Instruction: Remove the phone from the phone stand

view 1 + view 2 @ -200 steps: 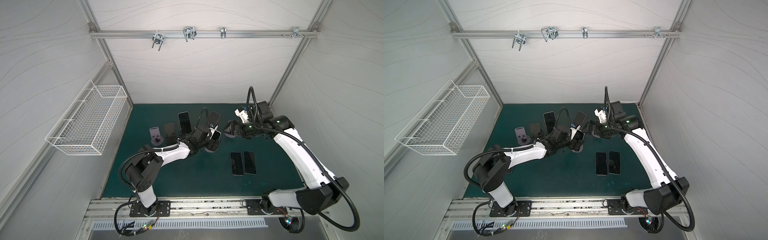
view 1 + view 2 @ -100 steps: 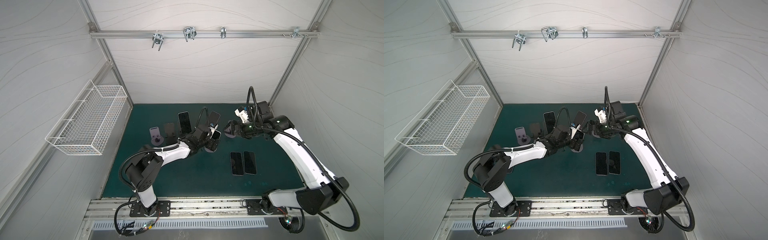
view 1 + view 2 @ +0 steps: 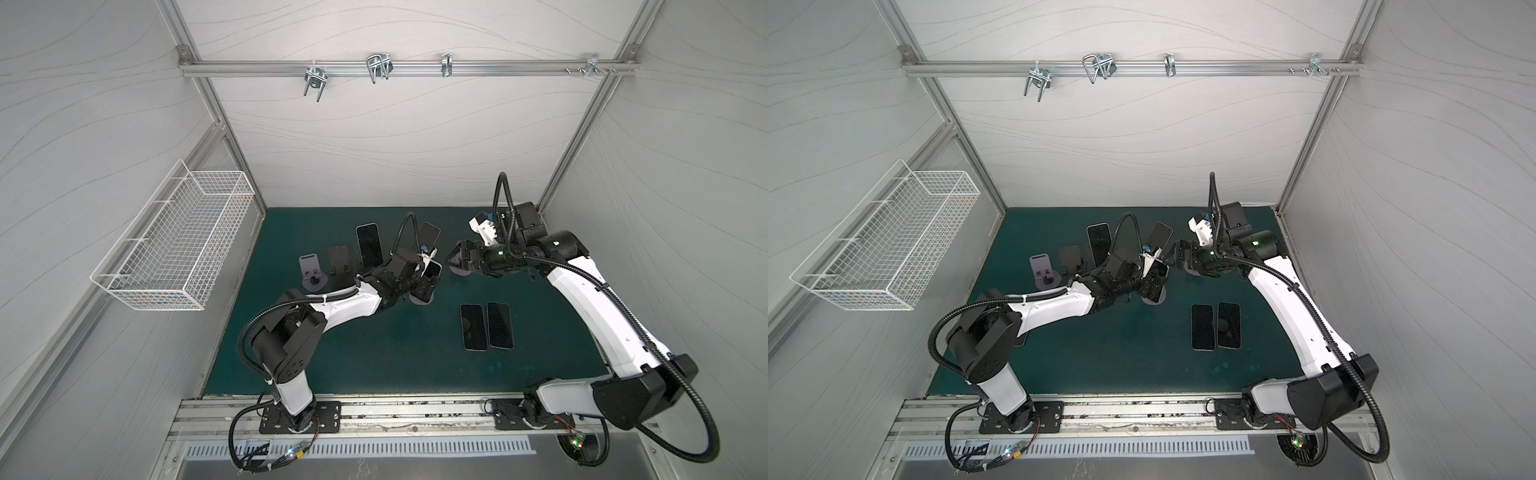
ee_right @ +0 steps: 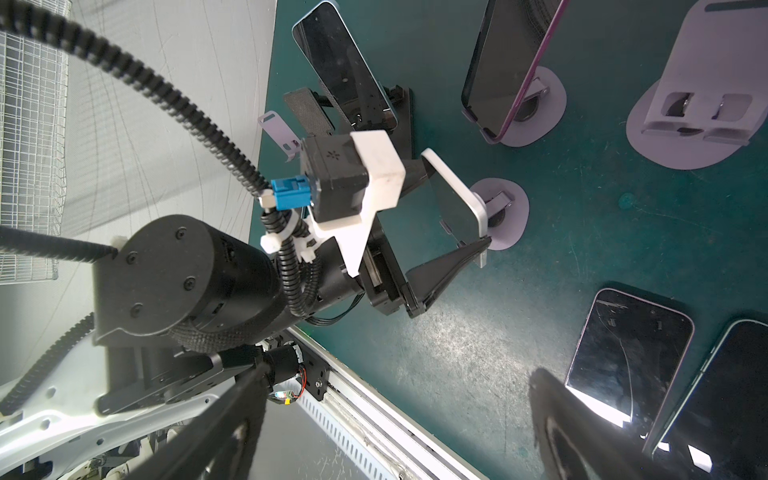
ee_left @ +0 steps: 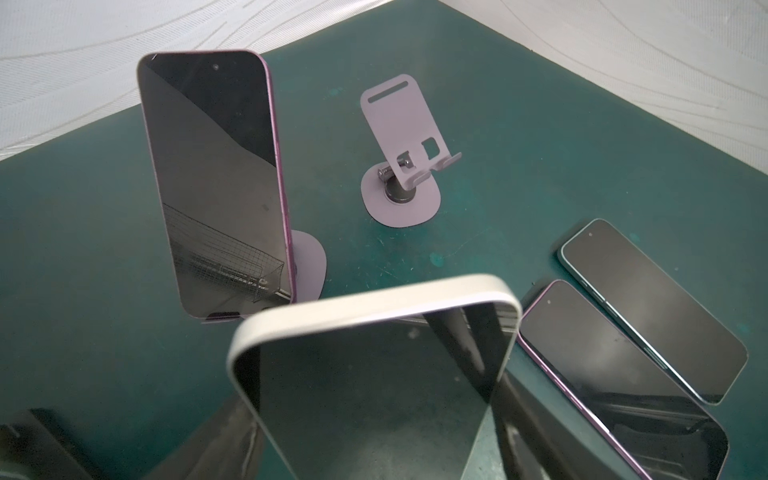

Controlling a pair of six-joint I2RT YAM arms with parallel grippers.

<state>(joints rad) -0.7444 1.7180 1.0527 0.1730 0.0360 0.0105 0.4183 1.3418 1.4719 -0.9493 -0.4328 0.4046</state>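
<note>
While the left hand (image 4: 451, 208) narrows around the white-edged phone (image 5: 374, 374), its fingers (image 4: 449, 266) have come in from a wider spread a second back and now flank the phone's two side edges. The lower tip touches a corner. The other contact sits behind the camera mount (image 4: 374, 178), so can't tell if it's clamped yet. Phone still leans in its phone stand (image 4: 509, 208), mid-tabletop (image 3: 374, 353), not lifted. Grasp looks nearly made, lift-out probably next. Right hand (image 3: 456, 259) is spread wide, holds nothing, and hovers just beside, by the empty lilac stand (image 5: 405, 137). Further out, a purple-edged phone (image 5: 216, 178) stands on another stand, and two phones (image 3: 473, 327) lie flat near the right arm.
</note>
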